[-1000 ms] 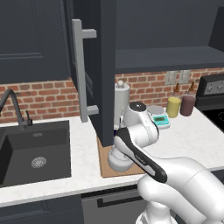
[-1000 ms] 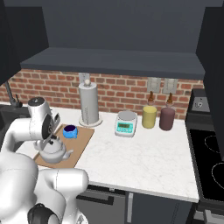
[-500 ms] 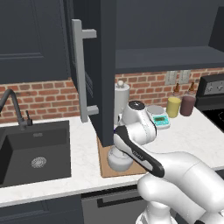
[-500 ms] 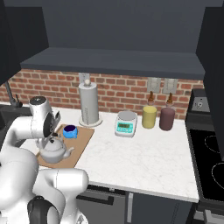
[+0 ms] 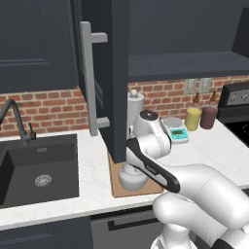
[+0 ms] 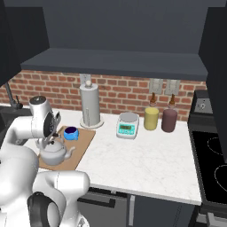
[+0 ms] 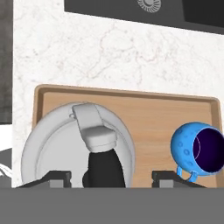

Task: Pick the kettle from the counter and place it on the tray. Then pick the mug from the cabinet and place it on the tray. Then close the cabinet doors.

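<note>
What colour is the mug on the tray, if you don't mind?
Bright blue with a dark inside; the mug shows best in the hand view.

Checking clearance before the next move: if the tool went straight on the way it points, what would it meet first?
Probably the kettle: its dark handle sits between the tool's open tips, on the tray.

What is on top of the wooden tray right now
The kettle and the blue mug both sit on the tray; board under the kettle is hidden.

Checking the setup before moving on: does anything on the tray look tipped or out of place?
The mug lies tipped on its side on the tray, its dark opening facing sideways. The kettle beside it stands upright.
</note>
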